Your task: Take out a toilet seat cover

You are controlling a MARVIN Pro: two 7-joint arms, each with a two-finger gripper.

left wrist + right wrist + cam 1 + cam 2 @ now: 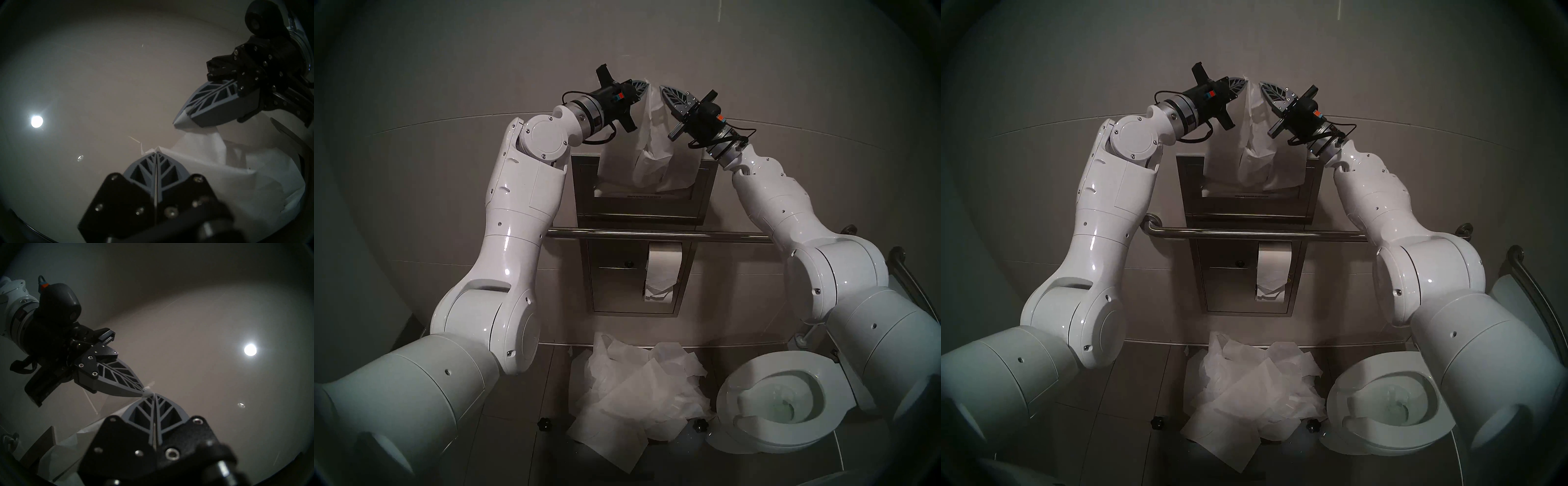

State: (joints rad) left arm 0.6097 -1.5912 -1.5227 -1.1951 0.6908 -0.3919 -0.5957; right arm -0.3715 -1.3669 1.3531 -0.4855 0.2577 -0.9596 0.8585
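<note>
The toilet seat cover (648,152), a thin white tissue sheet, hangs crumpled from both grippers in front of the steel wall dispenser (704,197). Its lower edge reaches the dispenser's slot. My left gripper (646,83) is shut on the sheet's top corner, and paper pokes out past its tips in the left wrist view (156,152). My right gripper (661,88) is shut just beside it, with a sliver of paper pinched at its tips (153,394). The two tips nearly meet high on the wall. The cover also shows in the head stereo right view (1253,159) and in the left wrist view (212,169).
A steel grab bar (653,234) runs under the dispenser. Below it is a toilet paper roll (663,268) in a recessed holder. A heap of white paper sheets (636,383) lies on the floor. The toilet (765,400) stands at the lower right.
</note>
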